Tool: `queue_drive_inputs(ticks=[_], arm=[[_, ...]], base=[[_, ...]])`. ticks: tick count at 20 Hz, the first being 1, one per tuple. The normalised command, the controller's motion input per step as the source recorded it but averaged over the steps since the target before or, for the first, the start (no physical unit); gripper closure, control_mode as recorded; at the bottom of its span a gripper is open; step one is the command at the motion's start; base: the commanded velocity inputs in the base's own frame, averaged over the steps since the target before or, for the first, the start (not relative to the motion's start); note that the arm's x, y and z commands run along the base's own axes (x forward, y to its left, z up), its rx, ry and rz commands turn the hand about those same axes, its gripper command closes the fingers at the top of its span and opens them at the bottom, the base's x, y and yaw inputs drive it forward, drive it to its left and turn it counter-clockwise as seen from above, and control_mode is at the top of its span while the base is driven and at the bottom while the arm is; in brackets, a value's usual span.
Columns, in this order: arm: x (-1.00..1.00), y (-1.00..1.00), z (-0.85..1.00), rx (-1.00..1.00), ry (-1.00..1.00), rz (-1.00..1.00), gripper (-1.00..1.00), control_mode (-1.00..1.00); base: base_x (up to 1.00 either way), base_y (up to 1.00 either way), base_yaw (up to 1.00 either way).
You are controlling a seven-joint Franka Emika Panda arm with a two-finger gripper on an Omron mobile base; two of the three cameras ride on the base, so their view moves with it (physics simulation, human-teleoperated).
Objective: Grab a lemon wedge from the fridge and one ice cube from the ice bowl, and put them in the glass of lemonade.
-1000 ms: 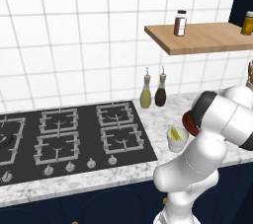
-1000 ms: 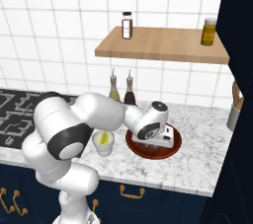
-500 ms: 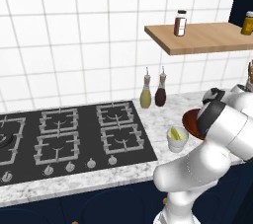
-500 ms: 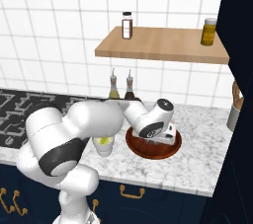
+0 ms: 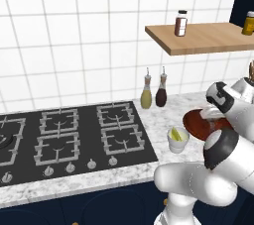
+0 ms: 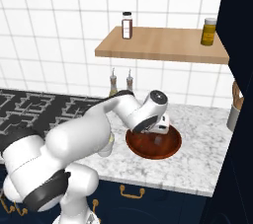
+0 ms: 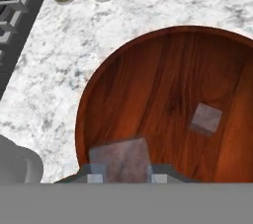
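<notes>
The ice bowl (image 6: 170, 150), wide, shallow and red-brown, stands on the marble counter right of the hob. My gripper (image 6: 157, 128) hangs over its left part. In the hand view my gripper (image 7: 120, 176) is shut on a greyish ice cube (image 7: 120, 158) held between the fingertips (image 7: 96, 177). Another ice cube (image 7: 206, 118) lies on the ice bowl's floor (image 7: 163, 85). Left of the ice bowl (image 5: 194, 125) stands the glass of lemonade (image 5: 177, 142), with a yellow-green lemon wedge (image 5: 175, 133) in it. The fridge is out of view.
Two slim bottles (image 5: 153, 91) stand against the tiled wall behind the glass. The black gas hob (image 5: 64, 137) takes up the counter's left. A wooden shelf (image 6: 163, 48) with jars hangs above the bowl. A dark tall cabinet (image 6: 237, 70) closes off the right.
The arm's elbow has swung down and to the right while the hand stayed over the bowl, rising slightly. The jaws have drawn in a little on the cube.
</notes>
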Motion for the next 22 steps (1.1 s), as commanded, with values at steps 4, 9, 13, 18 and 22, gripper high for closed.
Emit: queue_drive_inputs(ticks=[4, 9, 13, 18, 22], arm=[[-0.09, 1.00, 0.27, -0.17, 0.01, 0.19, 1.00, -1.00], [-0.11, 0.94, 0.00, -0.03, 0.01, 0.14, 1.00, -1.00], [0.07, 0.96, 0.06, -0.01, 0.00, 0.08, 1.00, -1.00], [0.20, 0.30, -0.02, -0.10, 0.16, 0.05, 1.00, -1.00], [0.00, 0.00, -0.01, -0.12, 0.24, 0.00, 1.00, -1.00]], base=[[0.00, 0.00, 0.00], [0.00, 0.00, 0.00], [0.00, 0.00, 0.00], [0.00, 0.00, 0.00], [0.00, 0.00, 0.00]])
